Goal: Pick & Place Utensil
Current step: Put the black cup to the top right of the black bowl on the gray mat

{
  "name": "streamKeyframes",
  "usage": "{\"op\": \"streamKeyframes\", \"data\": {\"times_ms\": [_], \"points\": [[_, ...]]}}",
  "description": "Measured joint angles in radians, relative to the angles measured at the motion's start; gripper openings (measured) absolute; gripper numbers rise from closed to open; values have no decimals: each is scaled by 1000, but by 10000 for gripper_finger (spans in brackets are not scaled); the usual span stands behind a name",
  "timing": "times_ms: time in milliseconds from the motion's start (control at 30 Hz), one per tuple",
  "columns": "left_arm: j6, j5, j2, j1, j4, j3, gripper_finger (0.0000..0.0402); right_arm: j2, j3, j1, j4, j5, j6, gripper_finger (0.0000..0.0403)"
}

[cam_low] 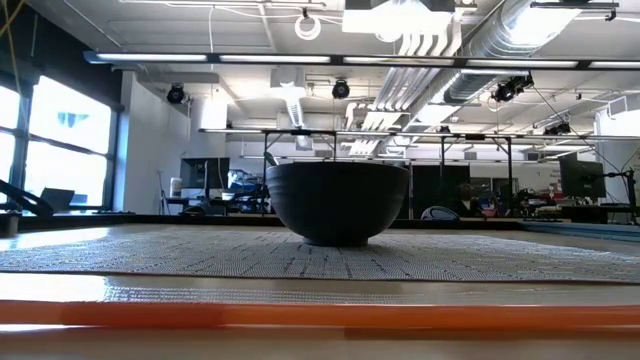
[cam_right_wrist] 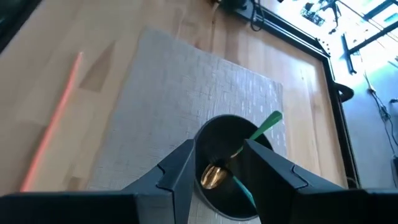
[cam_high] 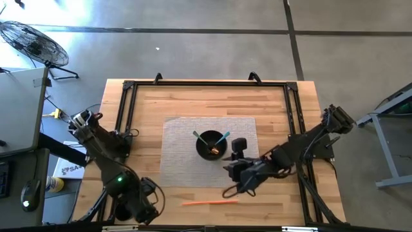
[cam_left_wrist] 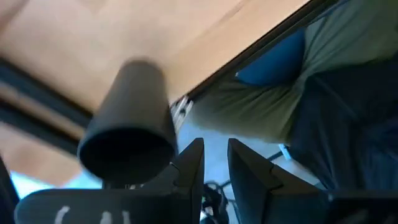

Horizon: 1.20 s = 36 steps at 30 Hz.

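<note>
High view: orange utensil lies below the mat

Grey mat [cam_high: 187, 151] is the landmark. On it sits the black bowl [cam_high: 212, 144]. Right gripper [cam_high: 237, 173] hovers at the mat's near-right corner, fingers spread, empty. Left gripper [cam_left_wrist: 214, 163] is moving at the table's near left, fingers apart. Orange utensil [cam_high: 210, 202], thin and straight, lies just off the mat's near edge, parallel to it, nearest the right gripper.

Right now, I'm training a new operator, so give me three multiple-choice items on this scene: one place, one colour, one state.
1. The orange utensil lies: A in a cup; B on bare wood, off the mat; C in the jaws.
2. The bowl is: A white; B black; C red.
3. The right jaws are: A open, empty; B shut on a spoon; C out of view.
Key: B, it lies on wood by the table's front edge; B, the bowl looks black; A, they stand apart, holding nothing.
</note>
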Motion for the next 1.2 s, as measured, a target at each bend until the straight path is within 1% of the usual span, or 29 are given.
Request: {"op": "streamKeyframes", "data": {"times_ms": [133,200,300,400,467,600,733,1000,1100,1200], "points": [[-125,18,8,-54,-7,0,70,0,0,-34,-2,-5,-7,129],[-178,23,8,-85,-8,0,70,0,0,-47,-3,-24,-19,129],[-240,-16,8,-115,-12,0,71,0,0,-60,-2,-58,-22,129],[-276,-69,10,-149,-11,-2,88,0,0,-65,-2,-76,-21,129],[-286,-75,25,-157,-4,-11,109,0,0,-68,-2,-83,-22,129],[-264,-46,62,-155,-3,-18,154,0,0,-70,2,-81,-23,129],[-209,-41,95,-138,-3,-18,178,0,0,-72,3,-83,-23,129],[-95,-61,137,-122,-3,-18,181,0,0,-72,3,-86,-19,129],[-58,-46,148,-121,-5,-18,181,0,0,-72,3,-86,-17,129],[-42,-43,154,-114,-10,-18,170,0,0,-72,3,-86,-17,129]]}}
